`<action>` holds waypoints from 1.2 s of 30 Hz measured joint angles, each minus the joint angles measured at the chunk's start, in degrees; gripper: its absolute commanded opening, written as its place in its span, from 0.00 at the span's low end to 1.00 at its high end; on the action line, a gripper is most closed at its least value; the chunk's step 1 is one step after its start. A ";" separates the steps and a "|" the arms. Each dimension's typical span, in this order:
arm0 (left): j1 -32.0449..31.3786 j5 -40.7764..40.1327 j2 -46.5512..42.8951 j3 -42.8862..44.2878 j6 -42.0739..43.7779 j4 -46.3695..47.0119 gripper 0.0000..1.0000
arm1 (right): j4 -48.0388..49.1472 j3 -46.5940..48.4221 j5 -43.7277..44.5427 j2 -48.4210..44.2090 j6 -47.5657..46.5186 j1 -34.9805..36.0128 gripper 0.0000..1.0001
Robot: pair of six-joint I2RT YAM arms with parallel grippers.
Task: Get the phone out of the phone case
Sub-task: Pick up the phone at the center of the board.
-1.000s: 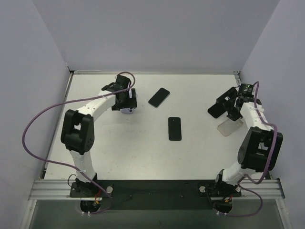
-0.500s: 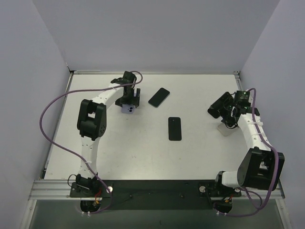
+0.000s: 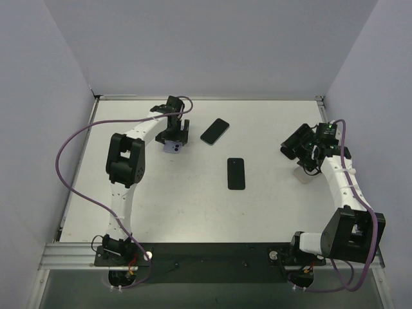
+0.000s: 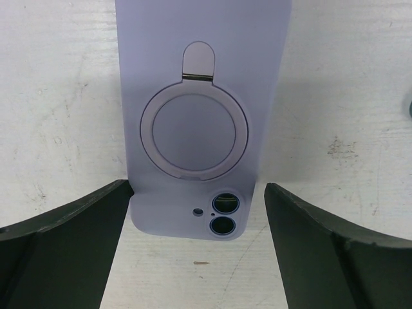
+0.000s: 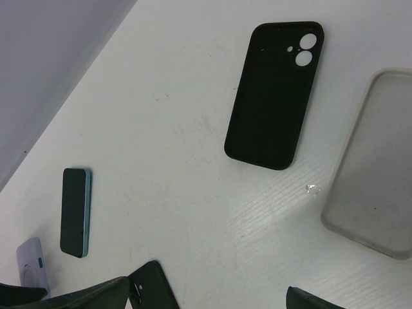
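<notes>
Two dark fingers (image 4: 64,244) of the left gripper (image 4: 198,190) are standing spread on either side of the lavender silicone phone case (image 4: 203,71), flanking its camera end without pinching it. The left finger is sitting just beside the case's edge. The case is lying back-up on the white table (image 4: 58,96), showing a round ring stand (image 4: 194,133) and twin blue-rimmed lenses (image 4: 225,214) of the phone inside. Right of that case, a teal-edged dark phone (image 3: 215,131) is lying near it, with a flat black rectangle (image 3: 236,173) farther off. Well apart from it on the right, the right gripper (image 5: 206,291) is hovering with jaws wide apart, gripping nothing, above an empty black case (image 5: 270,96) and a translucent clear case (image 5: 373,167).
</notes>
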 measured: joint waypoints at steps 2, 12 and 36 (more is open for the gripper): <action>0.33 0.28 0.00 -0.09 -0.04 0.09 0.97 | -0.13 -0.02 0.00 0.00 0.00 0.35 0.98; 1.49 1.66 0.94 -0.42 -0.63 0.09 0.86 | -0.42 -0.02 0.00 -0.15 0.04 1.68 0.98; -3.26 26.23 -22.77 -37.03 -14.36 13.70 0.52 | 3.56 0.07 -6.84 4.72 4.50 27.32 0.95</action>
